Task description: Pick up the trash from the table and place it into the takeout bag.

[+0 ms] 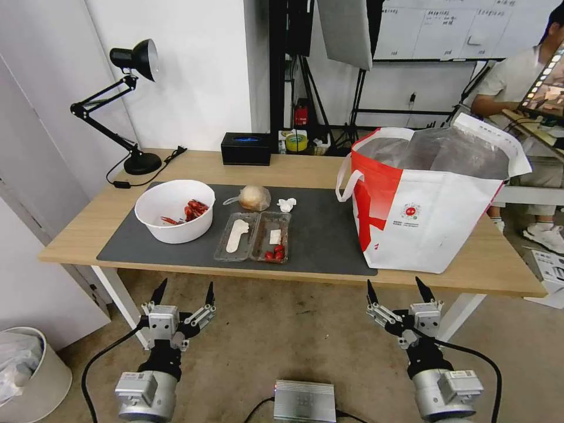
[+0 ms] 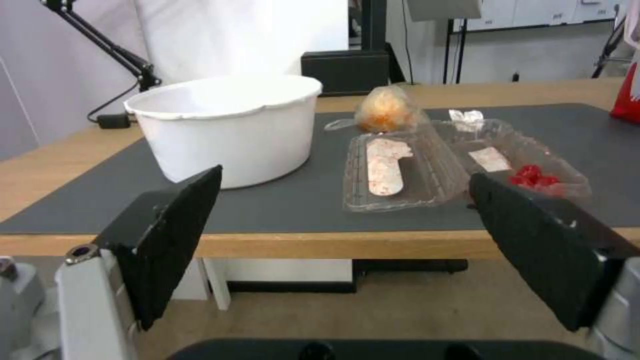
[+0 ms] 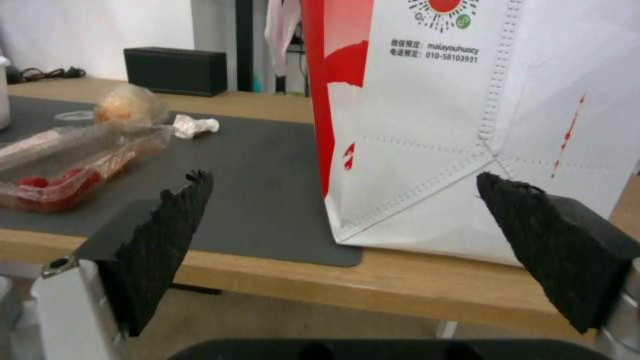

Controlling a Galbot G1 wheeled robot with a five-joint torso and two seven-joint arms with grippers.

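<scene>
Left gripper (image 1: pixel 183 292) hangs just in front of the near table edge, jaws spread wide, holding nothing; right gripper (image 1: pixel 400 288) same, wide open, empty, low in front of the takeout bag (image 1: pixel 429 226). Outward from the left claw on the head view: clear hinged tray (image 1: pixel 254 237) at about 1 o'clock, lying open on the grey mat (image 1: pixel 320 235), red scraps in its right half; white bowl (image 1: pixel 175 210) with red shells at 12 o'clock; bagged tan lump (image 1: pixel 254 198) and crumpled tissue (image 1: pixel 286 204) beyond the tray. Bag stands upright at the mat's right end, mouth open, straight ahead of the right claw at 12. Table (image 1: pixel 88 229) holds everything; nothing bagged yet. Judged step: start, before first pick. Next move needs a reach forward over the edge and a descent onto one item, probably the tray, nearest.
</scene>
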